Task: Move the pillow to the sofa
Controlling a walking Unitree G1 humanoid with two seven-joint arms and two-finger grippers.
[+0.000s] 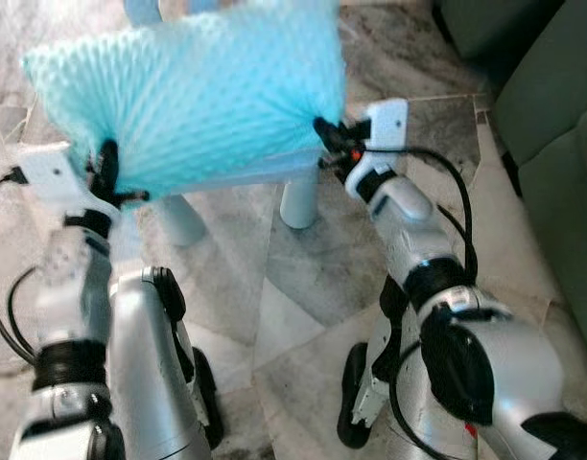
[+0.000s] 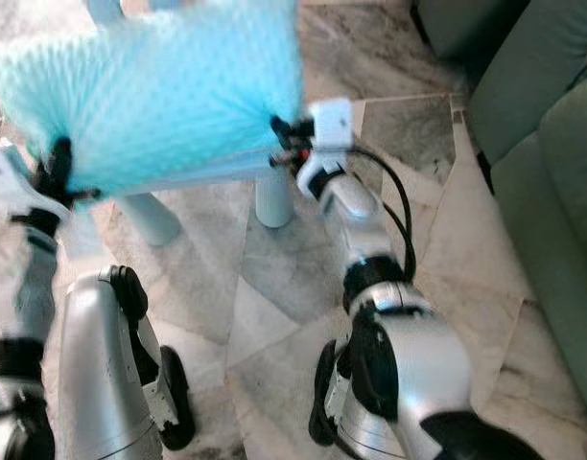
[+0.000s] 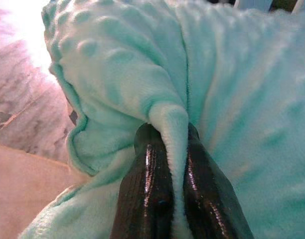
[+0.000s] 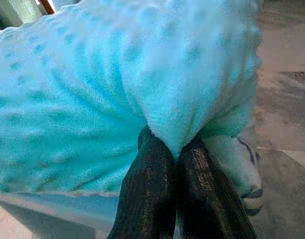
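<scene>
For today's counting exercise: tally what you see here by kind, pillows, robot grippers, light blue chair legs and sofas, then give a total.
Pillows: 1, pillow
Robot grippers: 2, left gripper, right gripper
Light blue chair legs: 2
Sofas: 1, green sofa
Total: 6

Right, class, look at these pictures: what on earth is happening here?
A humanoid robot is holding a light blue dotted pillow up in front of itself with both arms. The left pincer is pinched on one edge of the pillow and the right pincer on the opposite edge, each with a fold of fabric between its fingers. Under the pillow stands a pale blue chair on a marble floor. The green sofa is on the robot's right.
</scene>
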